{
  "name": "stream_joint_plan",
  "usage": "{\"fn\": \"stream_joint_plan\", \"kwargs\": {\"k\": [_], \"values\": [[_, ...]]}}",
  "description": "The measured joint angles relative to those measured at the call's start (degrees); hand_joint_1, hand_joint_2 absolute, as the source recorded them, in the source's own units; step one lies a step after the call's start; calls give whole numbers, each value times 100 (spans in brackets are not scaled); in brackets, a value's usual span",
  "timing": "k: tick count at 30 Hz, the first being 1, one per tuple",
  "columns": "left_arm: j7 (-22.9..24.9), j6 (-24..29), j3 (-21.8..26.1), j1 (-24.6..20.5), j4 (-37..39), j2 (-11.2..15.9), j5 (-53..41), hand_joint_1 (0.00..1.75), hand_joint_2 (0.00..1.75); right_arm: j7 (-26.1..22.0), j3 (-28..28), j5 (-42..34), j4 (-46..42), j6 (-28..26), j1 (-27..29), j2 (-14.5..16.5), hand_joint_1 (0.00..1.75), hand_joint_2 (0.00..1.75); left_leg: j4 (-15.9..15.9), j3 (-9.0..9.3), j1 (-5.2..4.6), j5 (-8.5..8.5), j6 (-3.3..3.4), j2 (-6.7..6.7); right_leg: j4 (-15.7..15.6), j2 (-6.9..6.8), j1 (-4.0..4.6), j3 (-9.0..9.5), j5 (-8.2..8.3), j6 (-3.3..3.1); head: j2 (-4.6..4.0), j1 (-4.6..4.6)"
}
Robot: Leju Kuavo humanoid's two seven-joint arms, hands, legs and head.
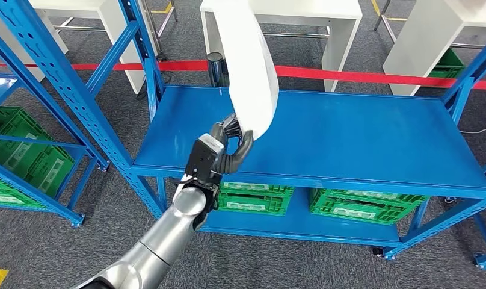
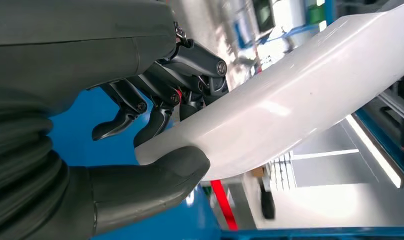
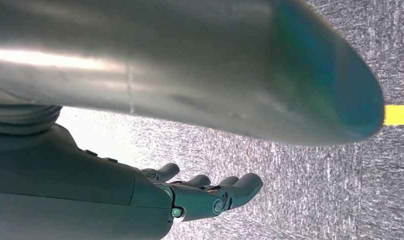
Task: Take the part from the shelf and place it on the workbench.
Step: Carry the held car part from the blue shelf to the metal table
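Head view, left robot hand (image 1: 228, 144) gripping white part's (image 1: 252, 78) lower end, above blue workbench (image 1: 349, 138), right robot hand (image 3: 210, 192) empty w/ fingers apart

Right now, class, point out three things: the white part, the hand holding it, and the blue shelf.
white part (image 1: 252, 78), head view, middle of its curved face.
left hand (image 1: 225, 150), head view, middle of the hand.
blue shelf (image 1: 361, 138), head view, bare top surface.

One white curved part (image 1: 251, 66). Two robot hands: left robot hand (image 1: 227, 146), right robot hand (image 3: 210, 192). Two green crates (image 1: 255, 197) (image 1: 361, 205) under blue shelf (image 1: 361, 138); more green crates (image 1: 24, 156) left of shelf.
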Motion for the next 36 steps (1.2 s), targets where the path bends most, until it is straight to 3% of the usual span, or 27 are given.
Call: {"fn": "stream_joint_plan", "kwargs": {"k": [3,8,18,24,28,30,33,34,35,36], "values": [[2,261,-397,121,-261,113,-228,175,175,16,0,35,0,13,-4,0,0,0,0,0,0,0,0,1,0,1,0,0,0,0,0,0],[8,239,-851,365,-810,338,-469,175,175,76,4,68,0,45,-7,2,0,0,0,0,0,0,1,1,0,2,-1,-1,0,0,0,-1],[28,234,-1255,947,-2042,808,-893,175,175,70,4,51,0,82,18,5,0,0,2,1,-3,-12,7,4,-3,2,-7,0,-8,2,0,-2],[83,287,-1293,1183,-2369,997,-1007,175,175,25,24,104,0,116,40,66,0,0,27,8,-31,-60,59,4,-11,1,-48,23,-32,51,0,-2],[164,303,-1294,1288,-2577,1113,-1137,175,175,102,36,134,0,137,38,107,0,0,-11,45,-34,-41,130,10,5,3,-63,50,-62,118,0,-1],[222,304,-1294,1351,-2656,1135,-1206,175,175,107,54,157,0,162,38,113,0,0,-86,85,0,0,168,29,298,2,-58,-61,-293,150,0,5],[275,268,-1294,1455,-2704,1166,-1235,175,175,57,75,163,0,181,39,116,0,0,-84,65,12,9,186,50,1313,0,-69,-511,-820,195,0,10],[289,246,-1294,1488,-2706,1175,-1235,175,175,45,77,163,0,181,38,115,0,0,-68,44,14,11,183,54,1492,-1,-73,-585,-850,206,0,10],[301,224,-1294,1511,-2706,1180,-1234,175,175,40,78,162,0,181,33,115,0,0,-46,17,19,16,176,54,1457,-1,-79,-556,-769,214,0,10],[309,203,-1294,1522,-2707,1183,-1235,175,175,39,78,161,0,181,23,114,0,0,-17,-15,28,22,163,52,1207,-2,-88,-415,-608,221,0,10]]}}
